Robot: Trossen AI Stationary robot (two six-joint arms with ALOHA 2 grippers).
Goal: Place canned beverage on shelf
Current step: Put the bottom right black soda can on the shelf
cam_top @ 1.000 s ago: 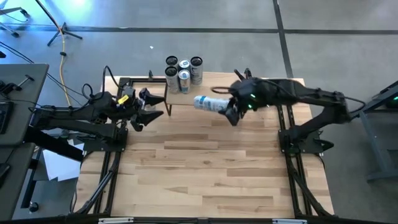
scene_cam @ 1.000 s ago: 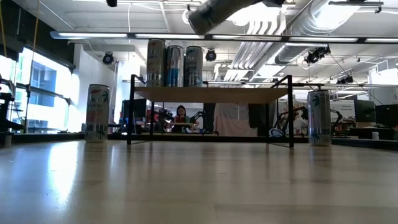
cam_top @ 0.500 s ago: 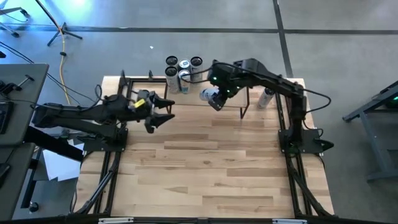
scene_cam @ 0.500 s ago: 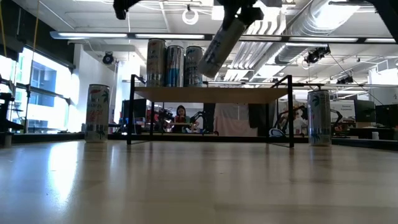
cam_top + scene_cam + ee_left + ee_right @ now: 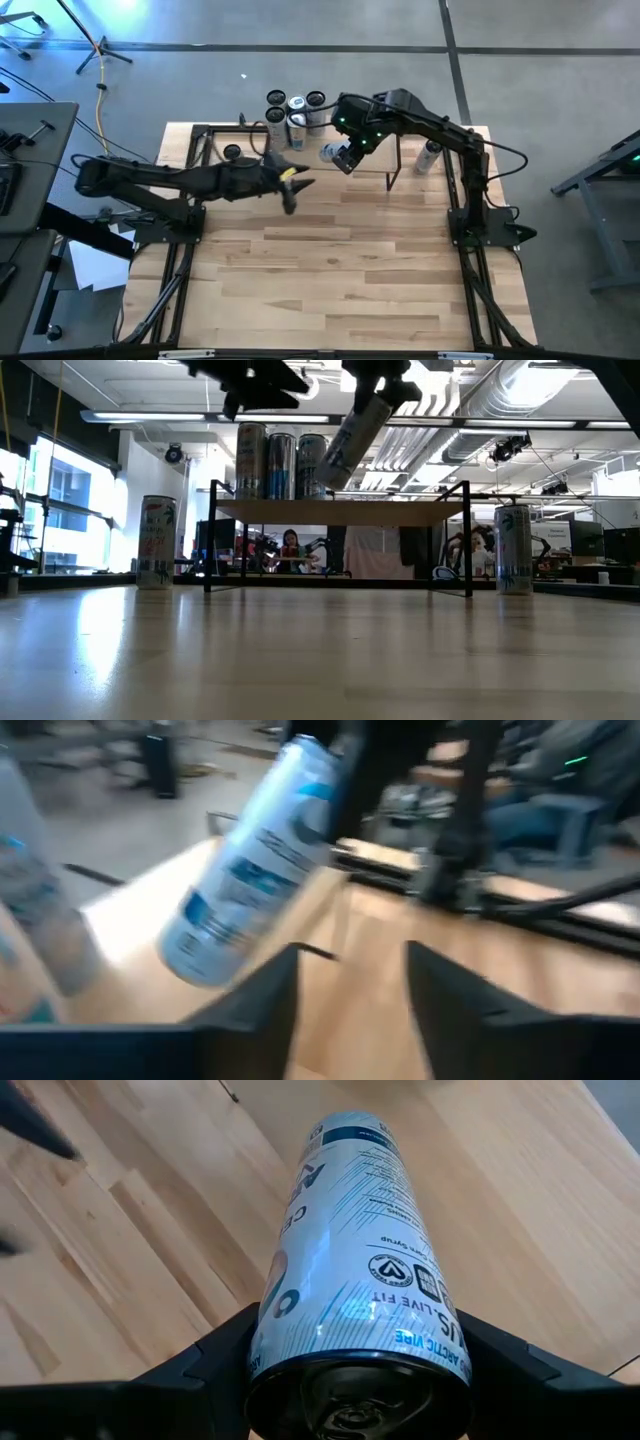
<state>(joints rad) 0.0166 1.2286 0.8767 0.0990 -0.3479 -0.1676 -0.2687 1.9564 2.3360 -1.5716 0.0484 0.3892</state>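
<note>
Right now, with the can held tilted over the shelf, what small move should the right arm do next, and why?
Probably tip the can upright before lowering it. The right gripper holds it slanted above the shelf, close beside the five cans already standing there. Lowered at this slant, it would likely land on its edge or knock a neighbour.

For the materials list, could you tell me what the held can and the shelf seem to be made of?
Can in the right gripper: apparently thin metal, glossy printed white-and-blue wrap, shiny ringed end.
Shelf: pale board that looks like wood, matte, on thin black legs, probably metal tube.
</note>
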